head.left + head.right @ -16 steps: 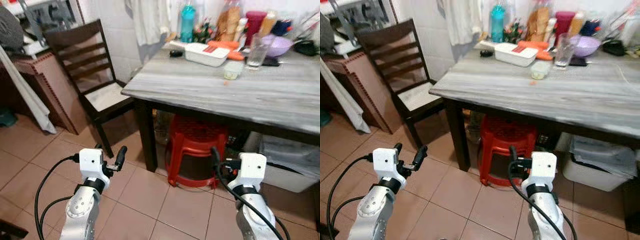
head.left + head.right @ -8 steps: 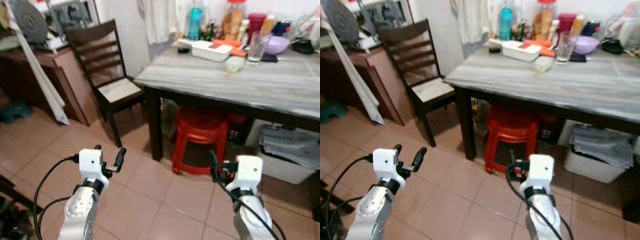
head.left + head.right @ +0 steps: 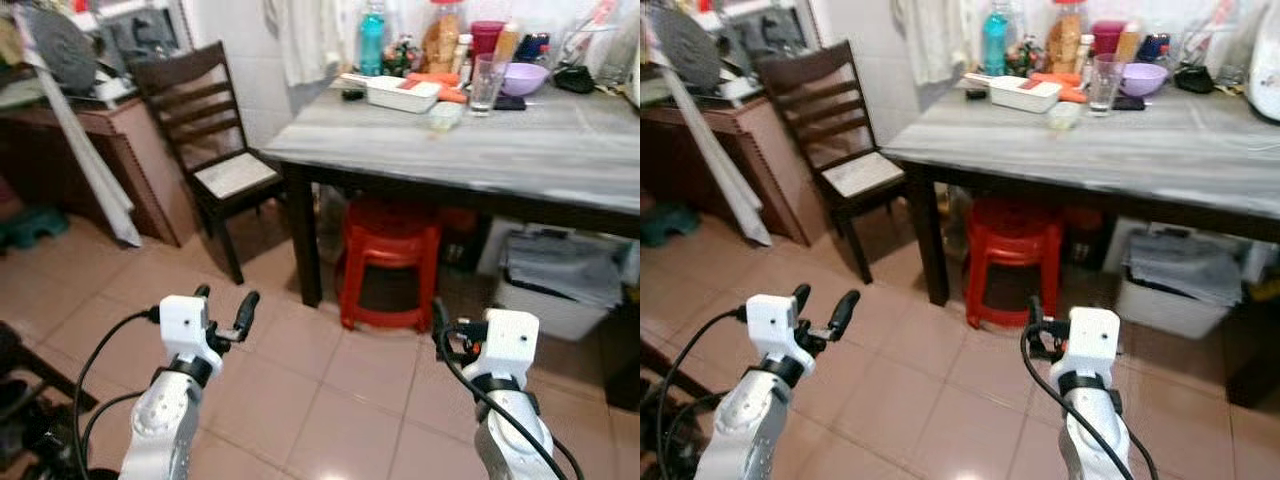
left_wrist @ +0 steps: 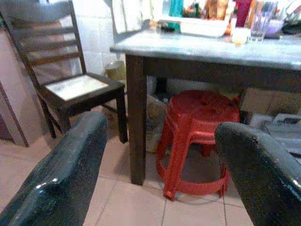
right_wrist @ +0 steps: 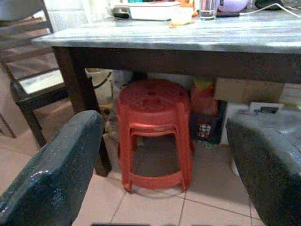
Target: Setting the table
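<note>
Both the left claw and right claw are hanging wide open and empty, well short of the bench, where the breakable-looking glass, probably best gripped around its middle, is standing.

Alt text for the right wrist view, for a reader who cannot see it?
Between the open right pincer's two black fingers, a red plastic stool stands under a grey table. A dark chair sits beside the table.
</note>
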`<state>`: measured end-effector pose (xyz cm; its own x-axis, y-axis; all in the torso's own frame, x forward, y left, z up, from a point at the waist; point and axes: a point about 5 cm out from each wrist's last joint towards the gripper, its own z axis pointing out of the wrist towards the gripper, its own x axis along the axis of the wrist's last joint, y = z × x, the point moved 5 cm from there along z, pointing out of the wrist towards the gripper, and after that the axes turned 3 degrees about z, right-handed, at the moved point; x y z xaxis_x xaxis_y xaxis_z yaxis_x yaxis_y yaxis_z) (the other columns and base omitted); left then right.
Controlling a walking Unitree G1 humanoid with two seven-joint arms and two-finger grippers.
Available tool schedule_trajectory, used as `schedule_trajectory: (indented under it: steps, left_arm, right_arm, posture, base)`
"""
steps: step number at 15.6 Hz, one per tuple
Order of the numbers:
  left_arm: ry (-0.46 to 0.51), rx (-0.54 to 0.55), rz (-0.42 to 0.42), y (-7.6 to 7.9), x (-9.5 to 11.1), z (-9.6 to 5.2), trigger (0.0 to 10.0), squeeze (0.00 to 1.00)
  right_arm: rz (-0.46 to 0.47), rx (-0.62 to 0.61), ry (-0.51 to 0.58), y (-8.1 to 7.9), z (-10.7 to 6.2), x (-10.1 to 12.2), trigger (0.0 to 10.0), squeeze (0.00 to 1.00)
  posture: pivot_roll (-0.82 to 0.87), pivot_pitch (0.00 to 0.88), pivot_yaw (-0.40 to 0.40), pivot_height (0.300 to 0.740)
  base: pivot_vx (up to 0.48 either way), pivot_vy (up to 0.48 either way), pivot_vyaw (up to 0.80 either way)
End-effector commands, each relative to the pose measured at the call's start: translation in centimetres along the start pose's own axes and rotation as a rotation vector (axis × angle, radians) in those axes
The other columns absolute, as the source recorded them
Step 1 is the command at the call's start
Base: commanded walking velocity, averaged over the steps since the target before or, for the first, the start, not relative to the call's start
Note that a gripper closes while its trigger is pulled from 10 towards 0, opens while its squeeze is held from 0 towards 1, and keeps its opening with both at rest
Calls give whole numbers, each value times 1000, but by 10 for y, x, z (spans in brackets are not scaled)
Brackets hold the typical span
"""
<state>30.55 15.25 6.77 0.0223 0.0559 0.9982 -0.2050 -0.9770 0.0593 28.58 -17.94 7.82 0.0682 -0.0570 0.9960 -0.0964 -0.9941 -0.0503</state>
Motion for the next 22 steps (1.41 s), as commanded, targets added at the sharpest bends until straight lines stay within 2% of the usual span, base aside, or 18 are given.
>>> schedule_trajectory:
  steps: [1,5,10,16,22]
  left_arm:
    - [8,-4,19,-2,4,0,10000,0]
    - [8,-14,-6,-4,6,0,10000,0]
    - [2,-33,-8,0,4,0,10000,0]
    - [2,-41,-8,1,4,1,10000,0]
    - [19,-45,-21,4,10,4,10000,0]
  right_arm:
    - [8,9,16,-4,2,6,10000,0]
    - [10,10,15,-5,2,6,10000,0]
    - [19,16,17,-6,1,7,10000,0]
    - [21,29,16,-8,1,7,10000,0]
    - [20,21,73,-7,2,21,10000,0]
  posture:
    - [-57,0,89,740]
    - [-56,0,89,740]
    - [-64,0,92,740]
    - [-61,0,93,740]
    - [-63,0,91,740]
  base:
    - [0,0,0]
    - [0,0,-478]
    - [0,-257,-544]
    - [0,-271,0]
    - [0,-315,0]
